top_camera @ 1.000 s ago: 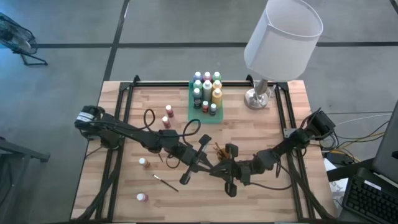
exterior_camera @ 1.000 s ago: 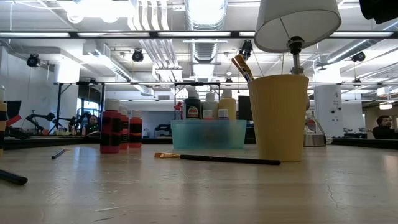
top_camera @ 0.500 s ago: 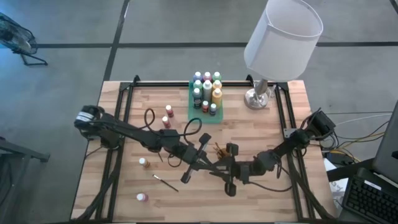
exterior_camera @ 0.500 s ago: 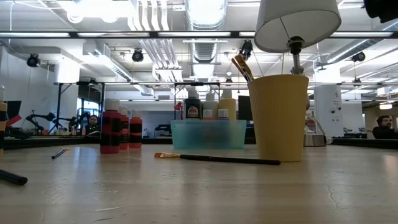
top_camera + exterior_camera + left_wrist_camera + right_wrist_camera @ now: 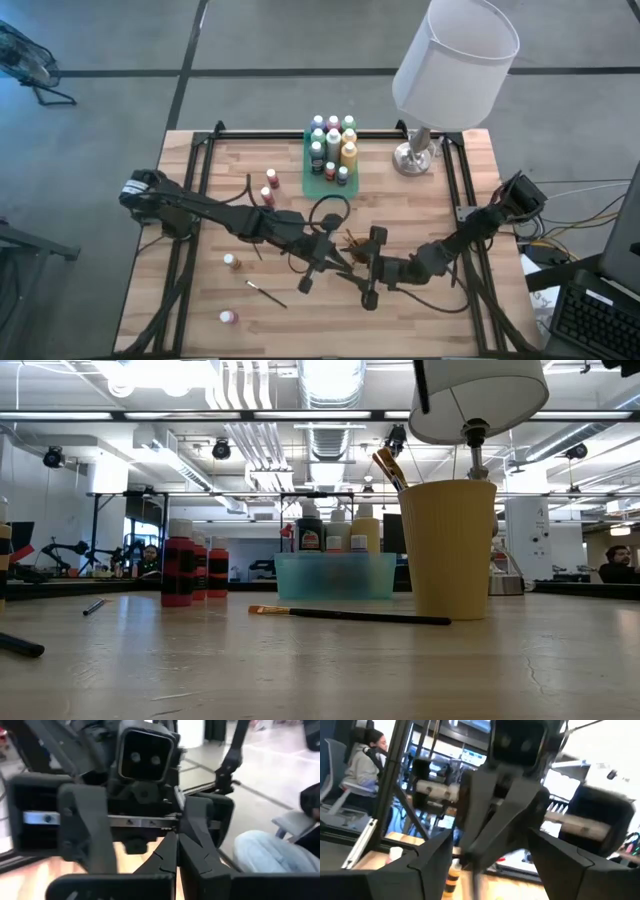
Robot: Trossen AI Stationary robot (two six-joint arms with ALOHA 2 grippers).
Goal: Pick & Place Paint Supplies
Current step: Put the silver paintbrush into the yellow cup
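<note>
Wood-slat table (image 5: 200,200) sits on grey floor, w/ a big lit workshop behind in low view and a seated person (image 5: 364,762) off in the bkgd of right wrist view. Both arms reach high above mid-front of table and meet nose to nose: left arm runs from its base at the left edge diagonally inward, left gripper (image 5: 338,262) fingers pressed shut together, nothing visibly between them; right arm comes from the right edge, right gripper (image 5: 368,268) spread wide, its fingers (image 5: 432,857) apart either side of the left gripper's tip. Small orange-yellow cup (image 5: 448,547) stands right by the two grippers, brush tips (image 5: 388,466) poking out of it; from above it's mostly covered by the arms. Loose paintbrush (image 5: 350,616) lies flat on the table in front of cup; another (image 5: 266,294) lies front-left. Green tray (image 5: 309,180) at back centre is packed w/ paint bottles (image 5: 333,140); 2 red bottles (image 5: 269,185) stand left of tray, 2 more bottles (image 5: 230,261) near the front-left corner, well apart. Lamp (image 5: 455,62) overhangs back-right corner, base (image 5: 413,157) just beside tray. Open room: right-front and left-back of table. Wrist views mostly blocked by the facing gripper.
</note>
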